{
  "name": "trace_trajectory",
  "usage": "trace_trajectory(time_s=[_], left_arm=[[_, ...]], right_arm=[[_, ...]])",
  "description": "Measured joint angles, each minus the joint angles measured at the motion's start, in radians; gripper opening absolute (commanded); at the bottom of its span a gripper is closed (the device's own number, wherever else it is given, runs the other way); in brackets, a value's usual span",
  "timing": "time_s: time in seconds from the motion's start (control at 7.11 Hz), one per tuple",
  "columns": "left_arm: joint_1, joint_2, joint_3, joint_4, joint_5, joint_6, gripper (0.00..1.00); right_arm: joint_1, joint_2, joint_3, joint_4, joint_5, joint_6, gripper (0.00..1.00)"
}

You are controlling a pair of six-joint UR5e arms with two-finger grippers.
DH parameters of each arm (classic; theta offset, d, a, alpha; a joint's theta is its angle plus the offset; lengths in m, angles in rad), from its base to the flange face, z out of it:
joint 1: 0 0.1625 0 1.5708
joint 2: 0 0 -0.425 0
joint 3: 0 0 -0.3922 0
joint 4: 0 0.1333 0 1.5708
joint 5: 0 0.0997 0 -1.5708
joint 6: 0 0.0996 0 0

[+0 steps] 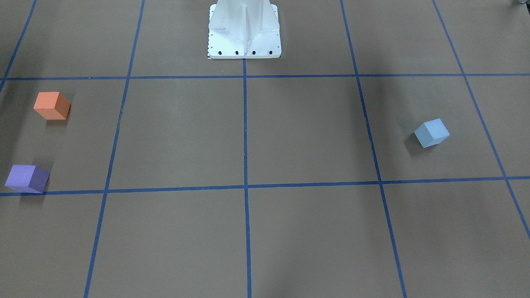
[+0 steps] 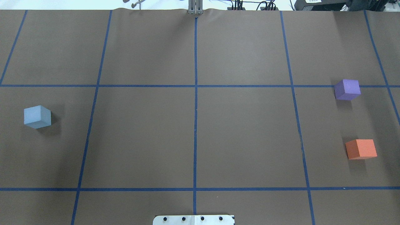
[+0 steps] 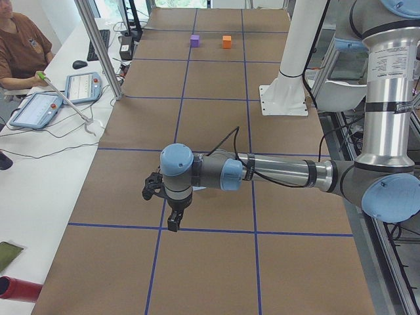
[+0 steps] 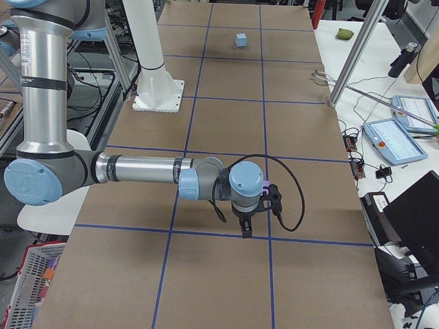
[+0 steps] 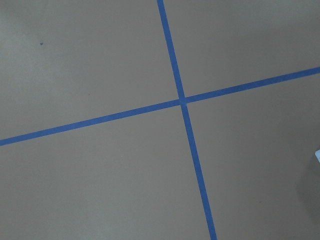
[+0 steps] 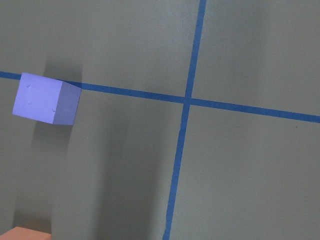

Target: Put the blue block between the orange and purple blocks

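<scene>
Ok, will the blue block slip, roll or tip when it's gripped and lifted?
The blue block is a flat-faced cube, so it probably won't roll or tip. Its matte surface suggests decent grip, likely not slippery. It looks foam-like, perhaps light, so a nudge might slide or turn it on the brown paper.

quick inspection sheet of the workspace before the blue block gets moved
surface: brown mat with a blue tape grid.
job's things: blue block alone on the robot's left side; purple block and orange block on its right, apart, with bare mat between them.
clutter: nothing seen.
grippers: left gripper and right gripper hover above the mat; open or shut cannot be told.
cables: black cable loops at the right wrist.
surroundings: operator at a side bench with tablets.
</scene>
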Motion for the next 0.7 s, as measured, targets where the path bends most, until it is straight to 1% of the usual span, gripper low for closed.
trace_trajectory(time_s=[0.42,0.7], left_arm=[[0.000,-0.001,-0.006,0.001,0.000,0.001,1.00],[0.000,-0.001,-0.039,0.000,0.000,-0.001,1.00]], right_arm=[[0.000,0.001,0.002,0.001,0.000,0.000,1.00],[0.000,0.001,0.005,0.002,0.003,0.001,1.00]])
